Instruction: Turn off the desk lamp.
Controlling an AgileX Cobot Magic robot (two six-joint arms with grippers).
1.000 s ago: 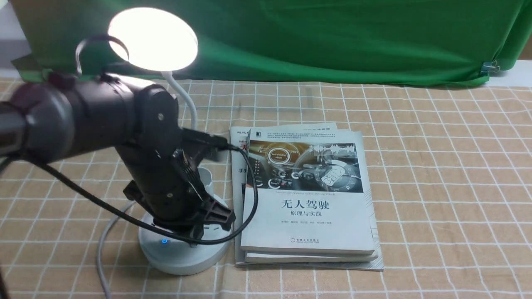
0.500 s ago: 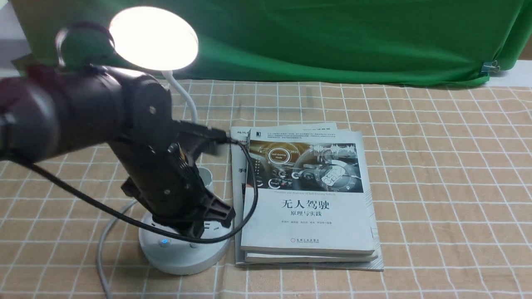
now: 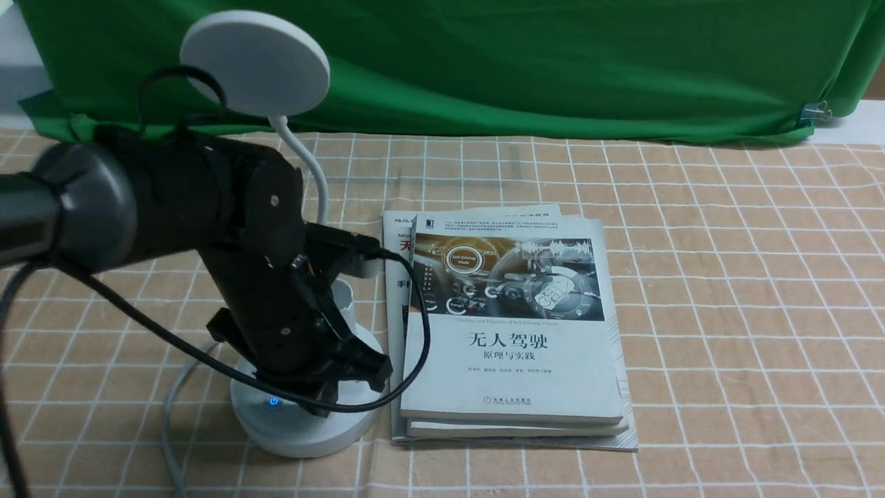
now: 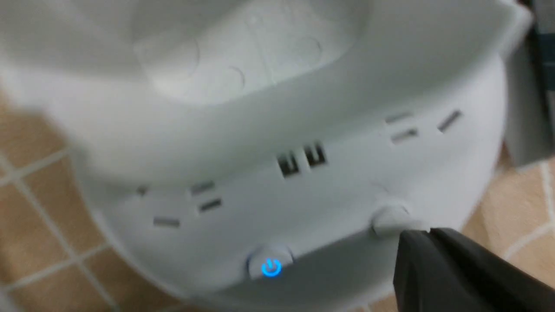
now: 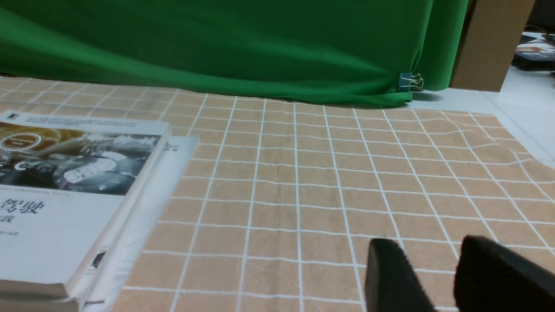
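The white desk lamp stands at the front left of the table. Its disc head point(image 3: 254, 62) is dark and its gooseneck point(image 3: 312, 173) rises behind my left arm. The round base point(image 3: 290, 429) carries sockets, a blue-lit power button point(image 3: 274, 401) and a plain button point(image 4: 390, 219). My left gripper point(image 3: 323, 407) is shut, and its tip point(image 4: 418, 234) rests at the plain button, beside the blue button point(image 4: 271, 268). The cup holder point(image 4: 260, 108) sits above the sockets. My right gripper point(image 5: 433, 245) is open and empty over bare cloth; the front view does not show it.
A stack of books point(image 3: 511, 332) lies right beside the lamp base, also seen in the right wrist view point(image 5: 65, 195). The lamp's white cord point(image 3: 169, 408) runs off the front edge. A green backdrop point(image 3: 553, 62) hangs behind the checked tablecloth point(image 3: 726, 311).
The lamp head was glowing in both earlier frames and is now dark. My left arm rose slightly, then dipped a little, with the gripper staying over the base.
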